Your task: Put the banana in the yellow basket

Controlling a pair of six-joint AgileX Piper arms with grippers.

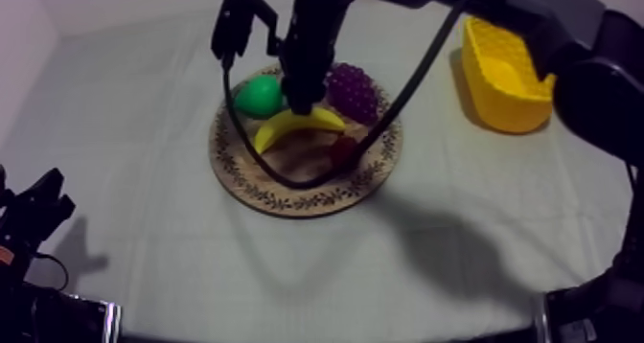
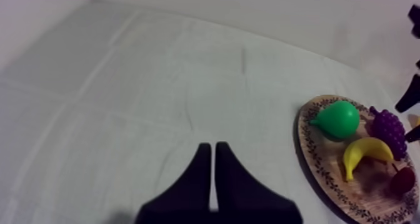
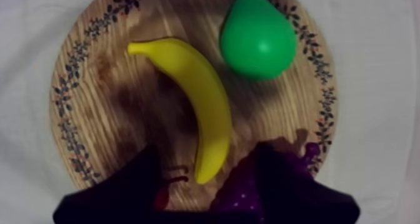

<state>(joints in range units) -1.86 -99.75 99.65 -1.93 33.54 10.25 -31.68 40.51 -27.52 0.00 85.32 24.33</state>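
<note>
Banana (image 1: 292, 126): lies flat on the round wooden board (image 1: 287, 195), about at its middle.
Long axis: runs roughly left to right along the surface (image 1: 144, 174). One end slants toward the near left. The other end lies between the bunch of grapes (image 1: 353, 90) and the small red fruit (image 1: 343, 152). The curve bows toward the far edge.
Right pincer (image 3: 207, 148): released, above the board, with its fingers (image 3: 134, 186) apart on either side of the banana's grape-side end. I cannot tell whether they touch it.
Left pincer (image 2: 212, 176): clenched on nothing, fingers together, low over the near left corner.
Board contents: banana, a green pear (image 1: 259, 96) at the far left rim, grapes at the far right, and the red fruit just beside the banana.
Yellow basket (image 1: 503, 74): near the far right corner, open side up and well apart from the board.
Open room: bare cloth lies between board and basket, with wide stretches toward the left and near edges.
</note>
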